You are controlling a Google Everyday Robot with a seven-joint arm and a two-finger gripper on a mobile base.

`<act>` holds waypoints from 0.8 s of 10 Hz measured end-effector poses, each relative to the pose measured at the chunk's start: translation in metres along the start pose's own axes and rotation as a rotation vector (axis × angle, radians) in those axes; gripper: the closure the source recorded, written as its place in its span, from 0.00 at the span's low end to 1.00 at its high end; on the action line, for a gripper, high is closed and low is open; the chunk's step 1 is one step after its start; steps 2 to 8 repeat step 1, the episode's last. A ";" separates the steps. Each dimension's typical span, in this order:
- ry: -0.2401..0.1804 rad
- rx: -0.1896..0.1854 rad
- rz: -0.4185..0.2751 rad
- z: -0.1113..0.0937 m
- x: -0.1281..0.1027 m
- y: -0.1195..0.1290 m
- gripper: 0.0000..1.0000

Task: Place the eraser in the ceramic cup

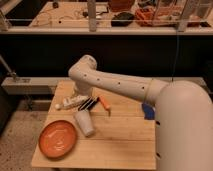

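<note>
A pale wooden bench (120, 137) holds a plain whitish ceramic cup (85, 123), a black eraser (88, 104) with pale stripes, an orange pen (104, 103), a white tube (70, 103) and an orange plate (58, 138). The hand (80, 97), white like its arm (115, 85), hangs over the tube. A blue object (148, 111) sits at the bench's right edge.

Wooden surface with a handful of small things on it

The pale wooden surface (120, 135) carries an orange plate (58, 139) near its front left corner, with the ceramic cup (85, 123) just beside the plate's right edge, tilted or lying over. Behind the cup, a white tube-like object (70, 103), the eraser (88, 104) and an orange pen (104, 104) lie in a row from left to right, close together. A blue object (148, 111) sits at the right side, partly hidden by the arm. The gripper (80, 96) hangs low over the white tube-like object and the eraser, at the back left.
</note>
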 end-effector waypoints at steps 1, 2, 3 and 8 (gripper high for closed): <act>0.000 0.000 0.000 0.000 0.000 0.000 0.20; 0.000 0.000 0.000 0.000 0.000 0.000 0.20; 0.000 0.000 0.000 0.000 0.000 0.000 0.20; 0.000 0.000 0.000 0.000 0.000 0.000 0.20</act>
